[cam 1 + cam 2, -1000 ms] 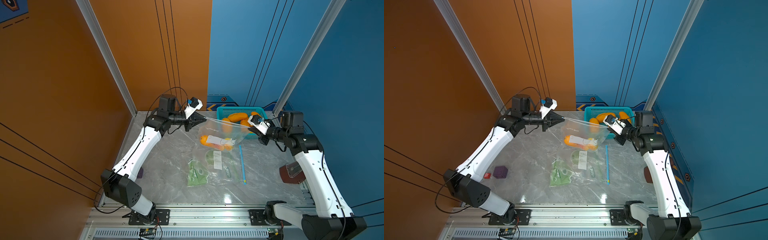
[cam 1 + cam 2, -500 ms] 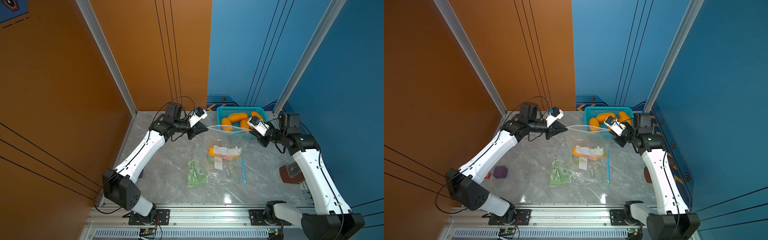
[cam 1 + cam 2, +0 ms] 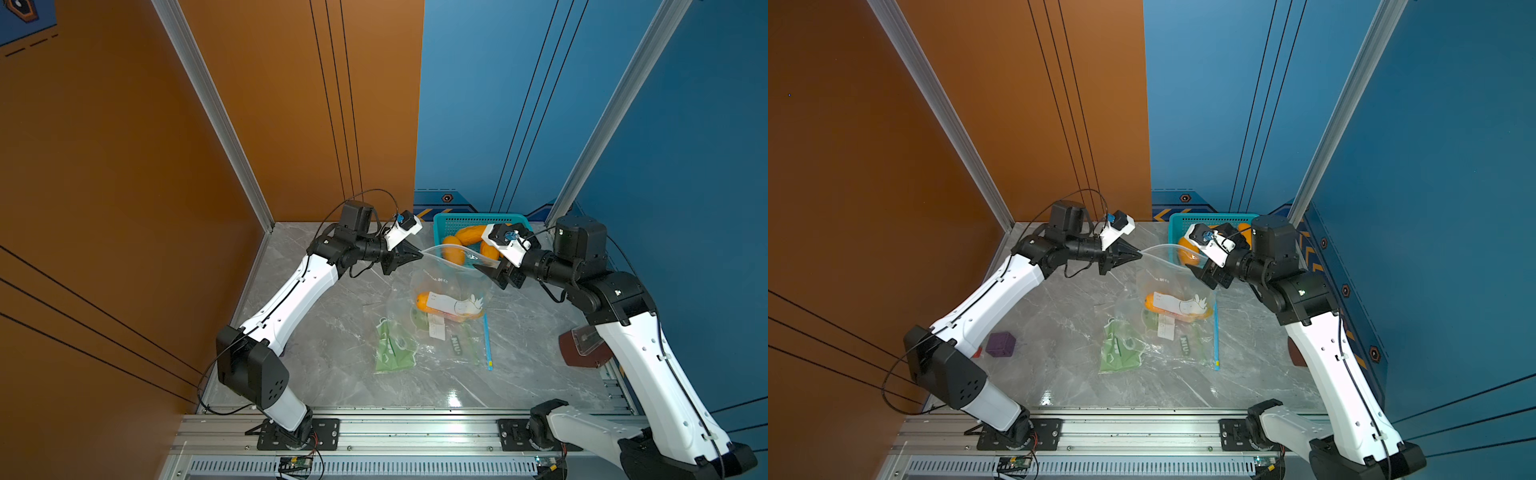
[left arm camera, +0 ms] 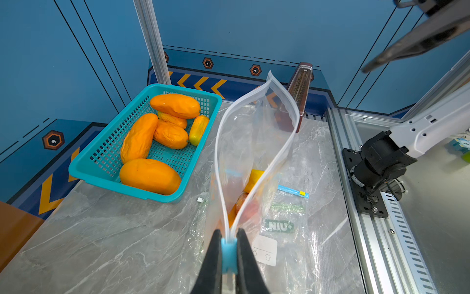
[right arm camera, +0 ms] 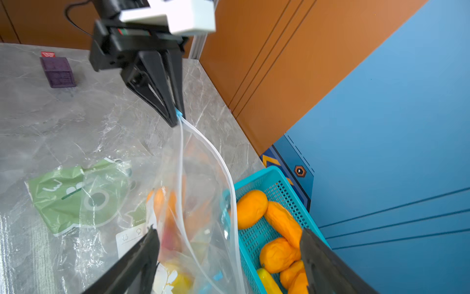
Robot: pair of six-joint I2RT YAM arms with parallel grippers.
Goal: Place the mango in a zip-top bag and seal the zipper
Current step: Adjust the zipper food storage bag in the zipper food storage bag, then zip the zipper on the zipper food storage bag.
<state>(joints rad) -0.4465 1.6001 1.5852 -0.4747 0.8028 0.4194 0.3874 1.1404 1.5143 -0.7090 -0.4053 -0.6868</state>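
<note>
The left gripper (image 4: pixel 229 231) is clamping the slider (image 4: pixel 229 250) at the mouth of the bag (image 4: pixel 254 142); the zipper (image 4: pixel 216 157) is running toward the right gripper (image 5: pixel 229 229) (jaws apart).

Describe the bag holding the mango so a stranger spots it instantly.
Find the teal basket at the back of the table. Just before it hangs a clear bag, one top corner pinched by the left gripper. Unlike the flat bags beneath, it stands open with an orange mango inside.
</note>
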